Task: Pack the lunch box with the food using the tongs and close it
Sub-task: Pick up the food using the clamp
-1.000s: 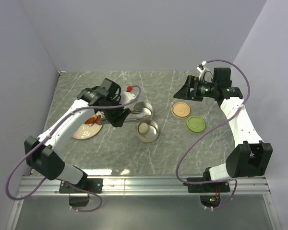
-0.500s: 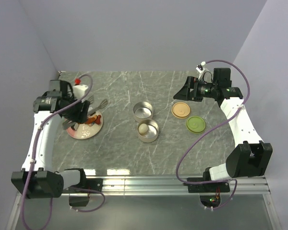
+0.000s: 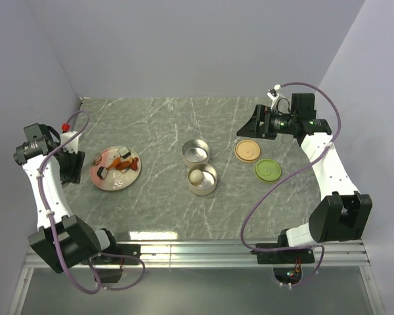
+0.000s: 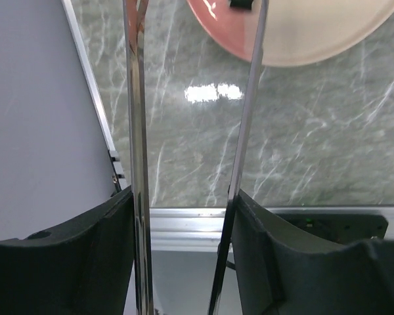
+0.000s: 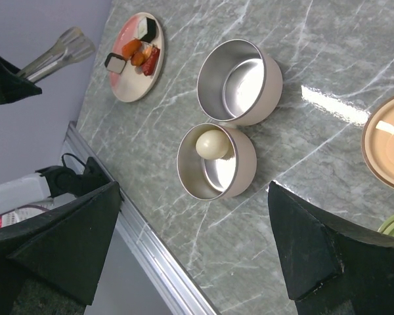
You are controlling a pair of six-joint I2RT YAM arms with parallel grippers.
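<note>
The tongs (image 4: 136, 164) are grasped in the left claw (image 4: 184, 203), whose fingers are pressed against the outer sides of the two slim silvery arms. The arms are kept apart in a narrow V. This claw is held at the table's (image 3: 157, 210) left edge. The tongs are pointed at the pink plate (image 4: 315, 46) just beside it, and one arm is seen across the plate's rim.

The right claw (image 5: 194, 190) is spread fully with nothing grasped, and is held above the table towards its far right corner.

On the plate, two dark-and-white pieces (image 5: 146, 27) and a cluster of orange-red chunks (image 5: 144, 54) are seen. The chunks cannot be counted surely.

Two steel tins are set just beside each other at mid-table. The far tin (image 3: 196, 152) is empty, and one whitish ball (image 3: 196, 176) is held in the near tin (image 3: 202, 182).

Two lids are laid flat towards the right edge, an orange lid (image 3: 247, 151) and a green lid (image 3: 268, 170).
</note>
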